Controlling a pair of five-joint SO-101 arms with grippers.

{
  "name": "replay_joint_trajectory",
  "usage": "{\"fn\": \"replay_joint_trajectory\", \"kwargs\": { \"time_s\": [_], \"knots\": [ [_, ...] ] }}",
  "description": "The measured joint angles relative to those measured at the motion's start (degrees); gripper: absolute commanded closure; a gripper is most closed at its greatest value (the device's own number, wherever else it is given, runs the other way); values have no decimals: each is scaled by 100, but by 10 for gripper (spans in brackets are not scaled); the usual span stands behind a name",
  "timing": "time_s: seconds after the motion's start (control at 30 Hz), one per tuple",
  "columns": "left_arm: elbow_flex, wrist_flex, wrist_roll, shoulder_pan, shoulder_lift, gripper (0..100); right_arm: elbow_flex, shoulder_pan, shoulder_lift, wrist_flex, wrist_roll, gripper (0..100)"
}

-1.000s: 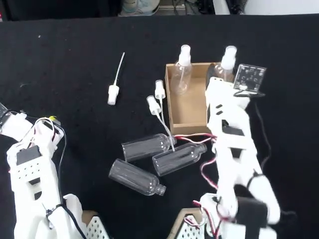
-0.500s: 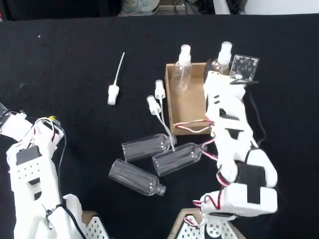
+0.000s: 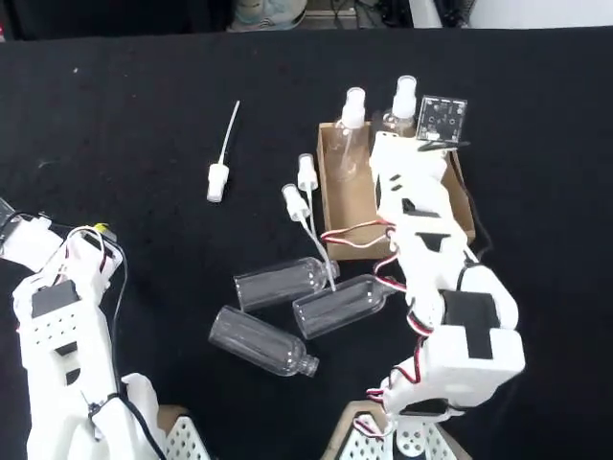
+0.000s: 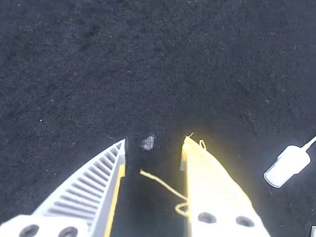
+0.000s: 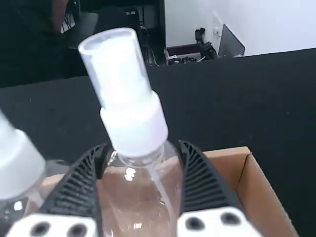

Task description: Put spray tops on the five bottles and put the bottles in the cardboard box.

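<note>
Two bottles with spray tops stand upright at the far end of the cardboard box [image 3: 356, 201]. My right gripper [image 5: 143, 148] is clamped on the held bottle [image 5: 129, 123], with the free bottle [image 3: 350, 139] just beside it. Three uncapped bottles [image 3: 283, 285] lie on the table [image 3: 144, 96] near the box (loose spray tops [image 3: 218, 180] alongside). My left gripper [image 4: 154, 143] hangs over the table, fingers apart, holding nothing.

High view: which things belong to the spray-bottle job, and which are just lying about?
Job: cardboard box; capped bottle standing in it; second capped bottle, in right tool; three open bottles; three loose spray tops.
Lying about: clutter beyond the table.
</note>
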Motion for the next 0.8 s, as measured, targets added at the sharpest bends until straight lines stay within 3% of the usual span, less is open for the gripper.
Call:
{"fn": "replay_joint_trajectory", "kwargs": {
  "time_s": [0.8],
  "knots": [
    [0,0,0,0,0,816,-281,0,325,-18,-9,985]
  ]
}}
